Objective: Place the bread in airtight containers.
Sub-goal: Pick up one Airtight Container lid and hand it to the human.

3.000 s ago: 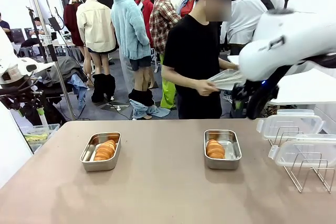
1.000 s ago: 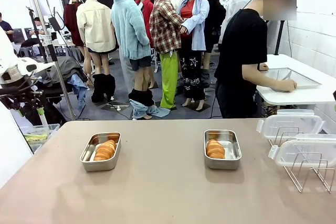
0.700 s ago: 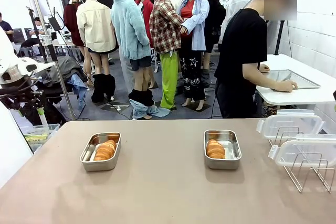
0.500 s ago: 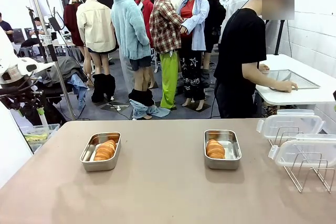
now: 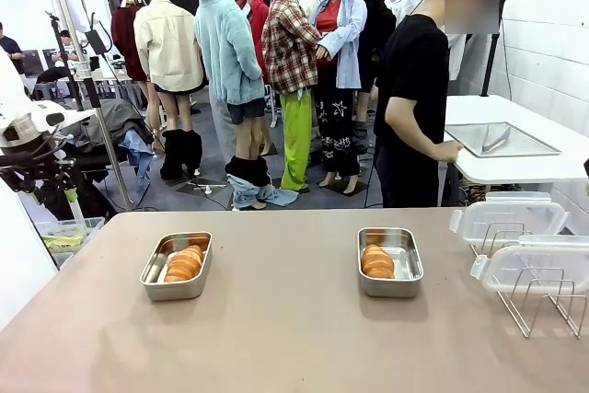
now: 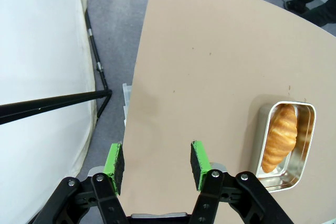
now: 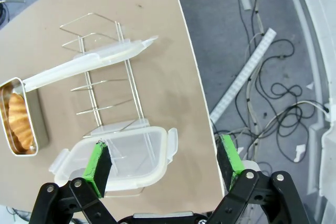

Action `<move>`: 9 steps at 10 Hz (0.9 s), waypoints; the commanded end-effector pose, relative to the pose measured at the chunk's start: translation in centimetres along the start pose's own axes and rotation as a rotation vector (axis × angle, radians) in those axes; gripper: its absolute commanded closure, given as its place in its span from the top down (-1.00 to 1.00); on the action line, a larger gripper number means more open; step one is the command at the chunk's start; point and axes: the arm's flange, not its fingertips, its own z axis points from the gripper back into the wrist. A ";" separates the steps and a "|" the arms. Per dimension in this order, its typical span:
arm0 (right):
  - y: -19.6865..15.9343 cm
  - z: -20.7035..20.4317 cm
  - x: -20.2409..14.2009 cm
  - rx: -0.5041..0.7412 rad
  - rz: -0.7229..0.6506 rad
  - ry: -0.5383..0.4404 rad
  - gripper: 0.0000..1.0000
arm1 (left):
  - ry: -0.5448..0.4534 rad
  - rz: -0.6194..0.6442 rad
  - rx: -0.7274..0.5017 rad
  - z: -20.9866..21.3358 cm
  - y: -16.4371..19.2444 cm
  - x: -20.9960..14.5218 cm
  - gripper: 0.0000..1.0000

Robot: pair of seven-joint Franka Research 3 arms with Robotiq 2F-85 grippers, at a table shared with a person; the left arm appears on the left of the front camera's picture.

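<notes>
Bread [image 5: 184,262] looks soft and light imo, so pinch it gently across the middle. Jaws empty: left gripper [image 6: 156,156] half open, right gripper [image 7: 164,161] wide open.

Empty left tool [image 6: 156,153], jaws apart, over the table [image 6: 210,61] edge; bread [image 6: 280,136] in a tin [image 6: 307,150] nearby.

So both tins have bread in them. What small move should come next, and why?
Probably lower the open right gripper onto the clear lid beneath it: both tins hold bread yet stand uncovered, lids resting on the wire rack.
</notes>
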 end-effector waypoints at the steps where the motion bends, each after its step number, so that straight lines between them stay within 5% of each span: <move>1: 0.2 0.0 0.0 -0.017 -0.012 0.007 1.00 | -0.003 0.015 0.020 0.1 -0.2 0.0 0.33; 9: 0.2 0.0 0.0 -0.017 -0.012 0.007 1.00 | -0.003 0.015 0.020 0.1 -0.2 0.0 0.33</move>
